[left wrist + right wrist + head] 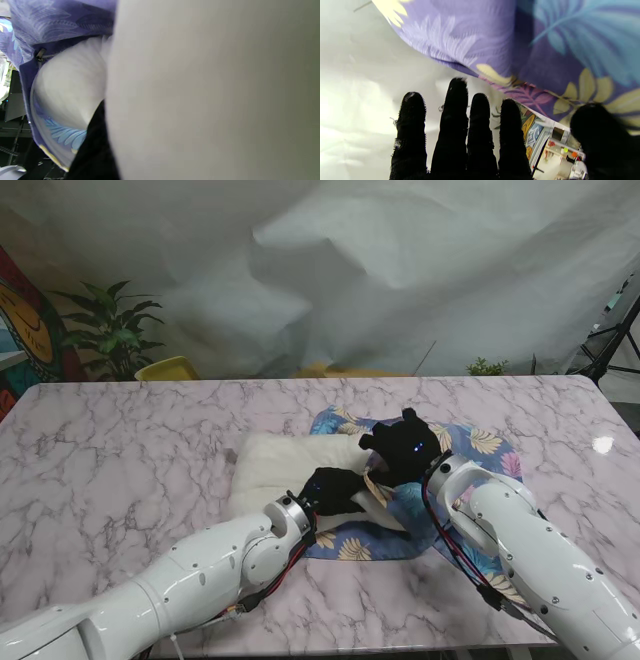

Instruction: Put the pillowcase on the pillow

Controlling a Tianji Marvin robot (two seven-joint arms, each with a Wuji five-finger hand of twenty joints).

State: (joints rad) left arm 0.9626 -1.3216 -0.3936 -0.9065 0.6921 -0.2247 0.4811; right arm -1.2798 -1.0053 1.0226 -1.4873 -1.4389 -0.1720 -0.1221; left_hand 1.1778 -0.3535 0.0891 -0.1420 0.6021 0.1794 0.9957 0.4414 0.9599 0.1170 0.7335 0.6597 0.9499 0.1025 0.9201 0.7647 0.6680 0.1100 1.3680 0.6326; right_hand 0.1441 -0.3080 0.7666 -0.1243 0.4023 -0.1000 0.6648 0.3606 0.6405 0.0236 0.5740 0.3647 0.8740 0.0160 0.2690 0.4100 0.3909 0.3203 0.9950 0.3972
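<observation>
A white pillow (268, 465) lies on the marble table (120, 450), its right end at the mouth of a purple leaf-print pillowcase (478, 448). My left hand (335, 491), in a black glove, is closed on the pillow's near right corner beside the case's opening. In the left wrist view the pillow (212, 95) fills most of the picture, and the pillowcase (57, 22) gapes with its zipper pull (40, 55) showing. My right hand (404, 445) is up off the table at the case. Its fingers (455, 120) are straight and spread, with the fabric (545, 37) beside the thumb.
A white backdrop sheet (400, 270) hangs behind the table. A potted plant (110, 330) and a yellow chair (165, 368) stand at the far left, a tripod (612, 340) at the far right. Bare marble lies to the left of the pillow.
</observation>
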